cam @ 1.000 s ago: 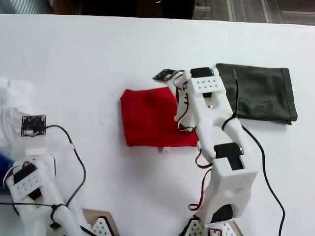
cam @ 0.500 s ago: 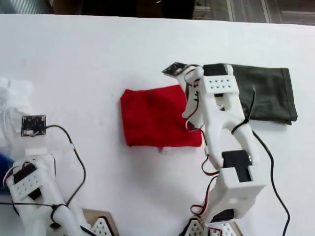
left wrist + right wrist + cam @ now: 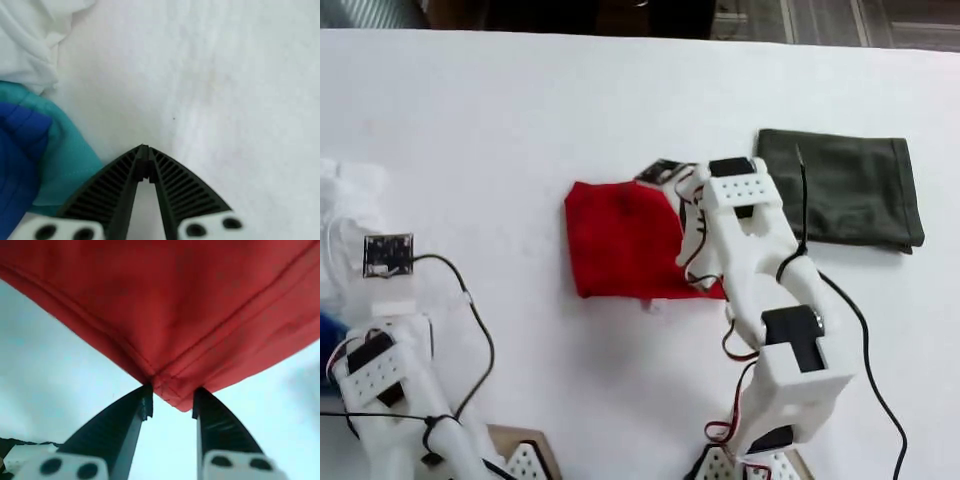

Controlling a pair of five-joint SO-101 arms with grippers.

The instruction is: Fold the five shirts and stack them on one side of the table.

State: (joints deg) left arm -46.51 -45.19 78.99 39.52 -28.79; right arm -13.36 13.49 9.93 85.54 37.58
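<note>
We are holding our right fingers (image 3: 146, 404) partly open astride the red shirt (image 3: 175, 305)'s corner; our left fingers (image 3: 144, 156) are hanging clenched and empty.

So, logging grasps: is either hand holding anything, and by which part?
Nothing is held. The right hand is open astride the red shirt's corner; the left hand is shut, empty.
</note>
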